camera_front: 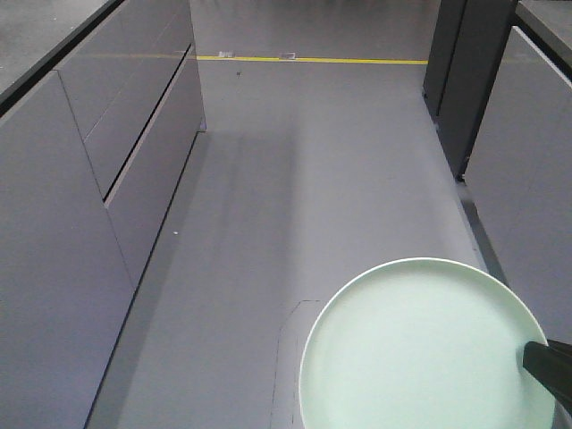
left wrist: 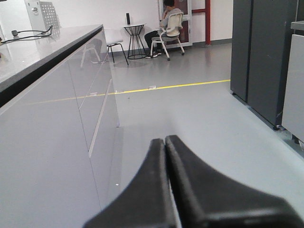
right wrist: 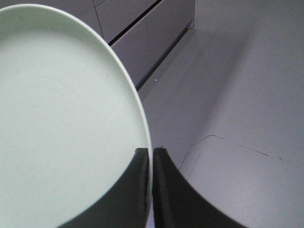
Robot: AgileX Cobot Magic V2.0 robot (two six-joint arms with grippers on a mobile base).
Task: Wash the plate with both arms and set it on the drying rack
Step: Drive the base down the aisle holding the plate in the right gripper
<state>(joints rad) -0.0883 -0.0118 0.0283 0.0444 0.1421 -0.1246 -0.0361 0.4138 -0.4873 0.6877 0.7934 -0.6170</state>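
The right gripper (right wrist: 151, 156) reaches forward with its two black fingers pinched on the rim of the plate (right wrist: 61, 118) — one finger lies on the pale green face, the other on the far side of the edge. The plate is held in the air, tilted, above the grey floor (camera_front: 295, 179). In the front view it sits low on the right, gripped at its right-hand edge. The left gripper (left wrist: 165, 141) points level down the aisle, its fingers pressed together tip to tip with nothing between them. Grey cabinet fronts (camera_front: 80, 206) line the left side under a counter (left wrist: 42, 47), and tall dark cabinets (left wrist: 259, 52) stand on the right. A yellow line (camera_front: 313, 61) crosses the floor ahead — beyond it a person (left wrist: 166, 12) sits on a chair (left wrist: 175, 23) beside a small table (left wrist: 134, 29).
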